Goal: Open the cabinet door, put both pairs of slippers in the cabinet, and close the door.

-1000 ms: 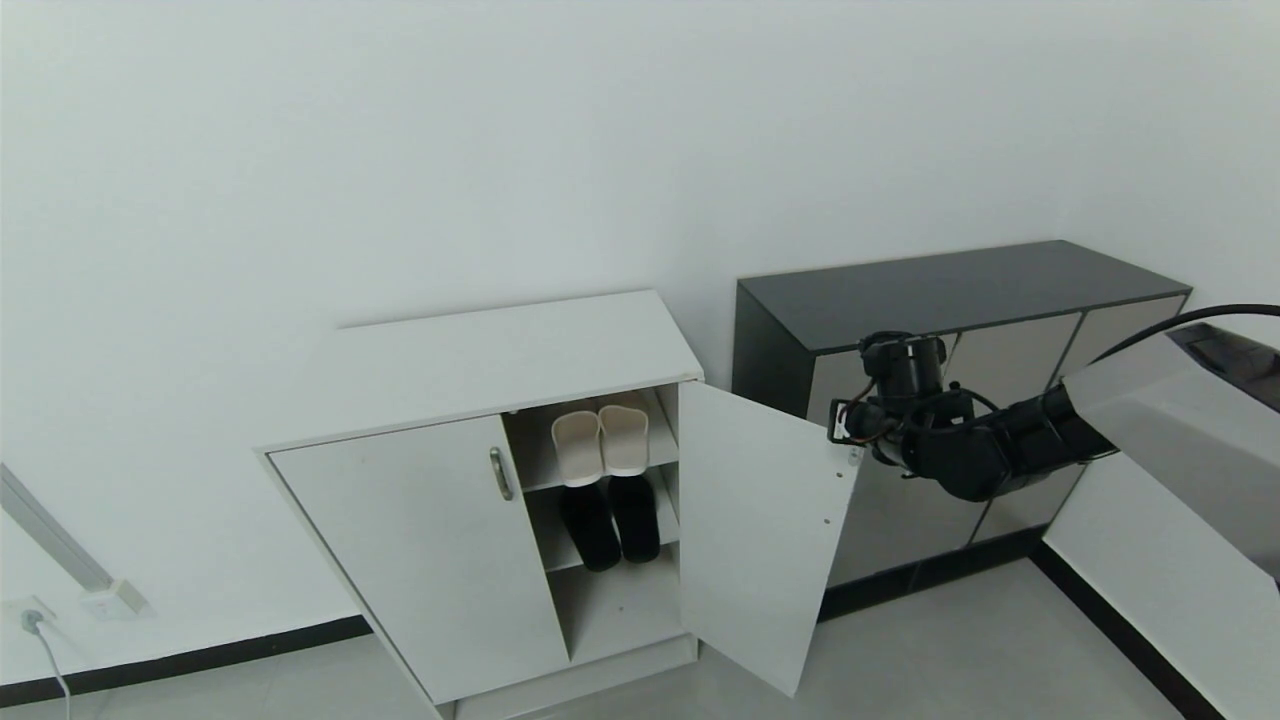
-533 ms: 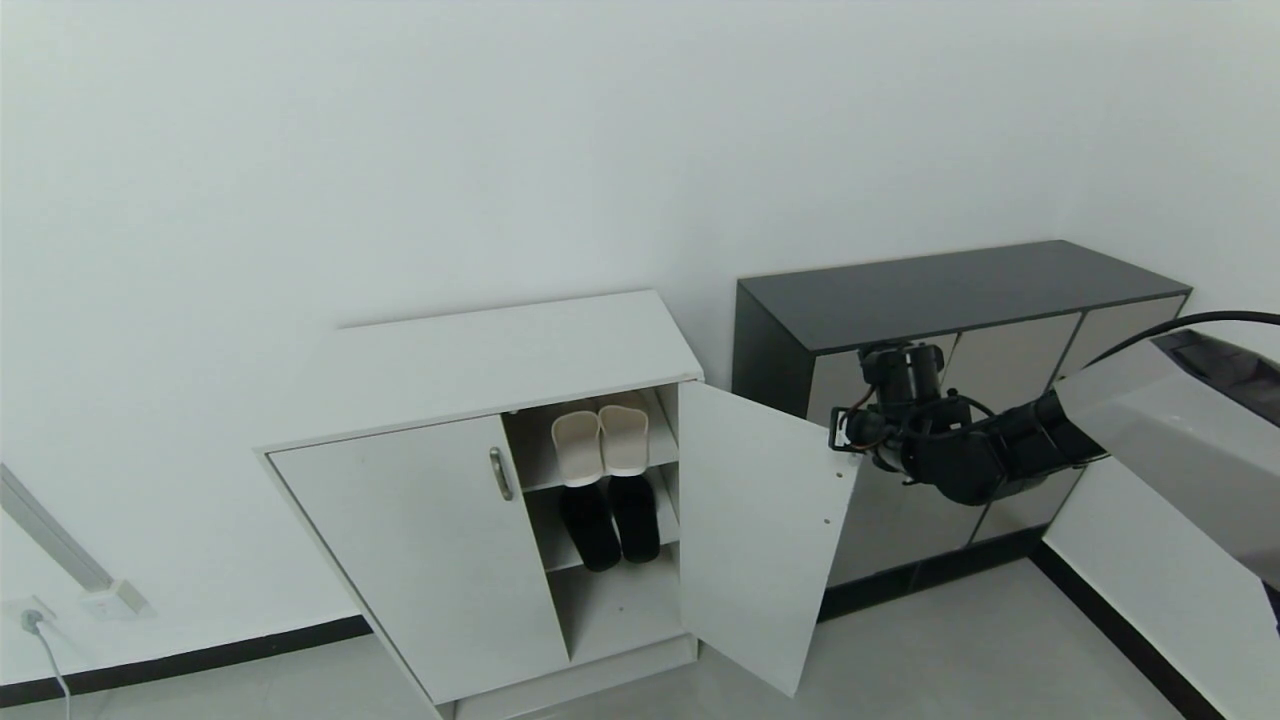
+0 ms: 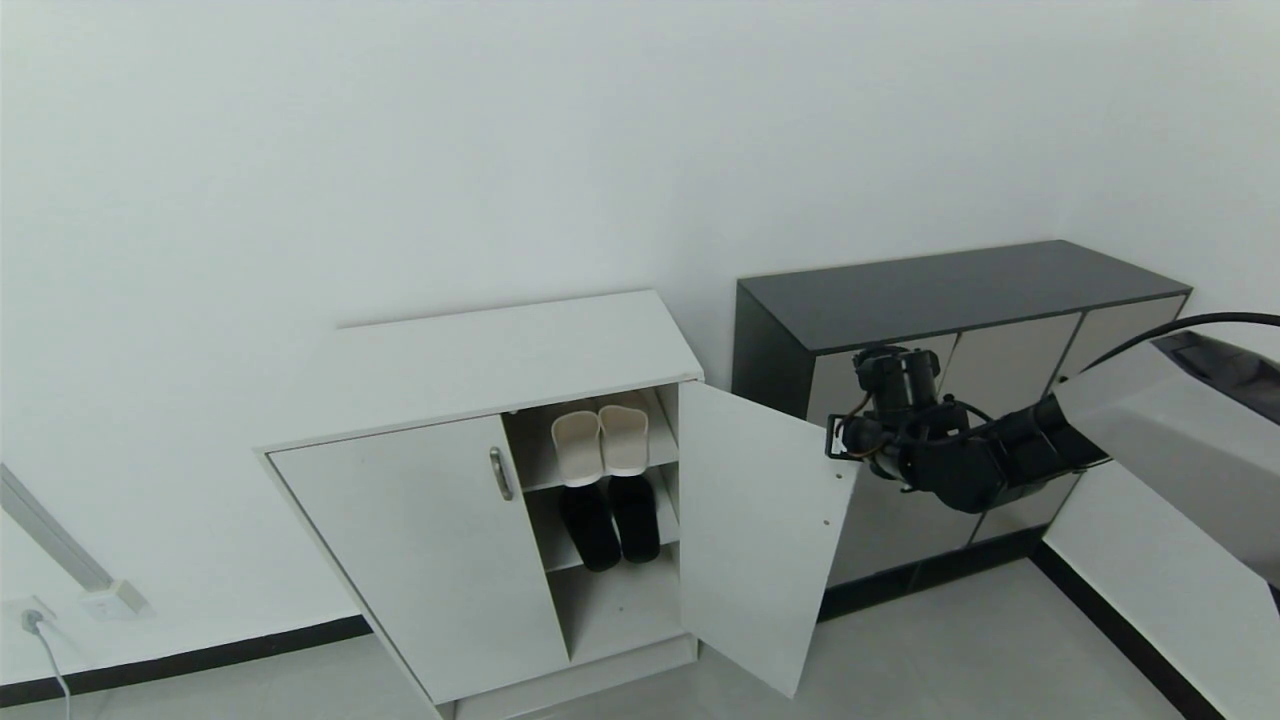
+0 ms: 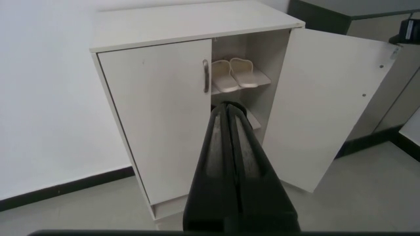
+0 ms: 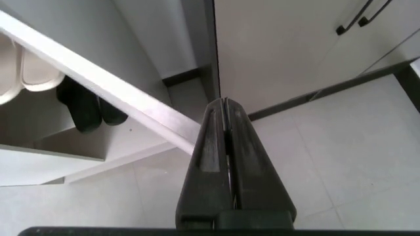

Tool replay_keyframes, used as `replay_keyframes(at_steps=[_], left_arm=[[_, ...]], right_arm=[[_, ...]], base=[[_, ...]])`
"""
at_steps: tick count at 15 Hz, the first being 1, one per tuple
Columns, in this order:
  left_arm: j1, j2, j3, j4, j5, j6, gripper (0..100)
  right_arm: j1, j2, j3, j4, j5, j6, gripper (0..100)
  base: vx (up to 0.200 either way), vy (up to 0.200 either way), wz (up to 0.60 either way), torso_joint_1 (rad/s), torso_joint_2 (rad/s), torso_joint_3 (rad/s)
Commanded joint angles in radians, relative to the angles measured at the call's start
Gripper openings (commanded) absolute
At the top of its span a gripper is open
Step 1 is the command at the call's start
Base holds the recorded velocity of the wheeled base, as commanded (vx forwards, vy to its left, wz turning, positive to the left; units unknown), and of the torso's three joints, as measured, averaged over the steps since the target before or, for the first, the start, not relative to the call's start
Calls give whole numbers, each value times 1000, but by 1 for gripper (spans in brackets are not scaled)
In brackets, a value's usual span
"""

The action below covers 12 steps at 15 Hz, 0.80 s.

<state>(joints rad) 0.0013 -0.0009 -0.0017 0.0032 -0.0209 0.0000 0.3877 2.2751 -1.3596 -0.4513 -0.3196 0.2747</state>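
Head view looks like you're on the last step: beige slippers and black slippers sit on the cabinet shelves, your right gripper is pinched shut and empty by the outer edge of the open door, so I'd push it closed next.

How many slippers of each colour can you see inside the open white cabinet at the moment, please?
Beige slippers: 2
Black slippers: 2
Total: 4
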Motion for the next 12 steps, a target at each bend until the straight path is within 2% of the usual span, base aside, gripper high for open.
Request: replay_keyframes(at_steps=[1,7,12], left_arm=[[0,1,0,0,-1,0,0],[0,1,0,0,1,-2,0],[0,1,0,0,1,-2,0]], right_arm=[[33,-43,37,-1,1,0,0],[192,-164,171,-7,-1,1,0],[234,-217,200,-7,4,24,0]], base=[[0,0,0,0,0,0],[0,0,0,0,0,0],[0,0,0,0,0,0]])
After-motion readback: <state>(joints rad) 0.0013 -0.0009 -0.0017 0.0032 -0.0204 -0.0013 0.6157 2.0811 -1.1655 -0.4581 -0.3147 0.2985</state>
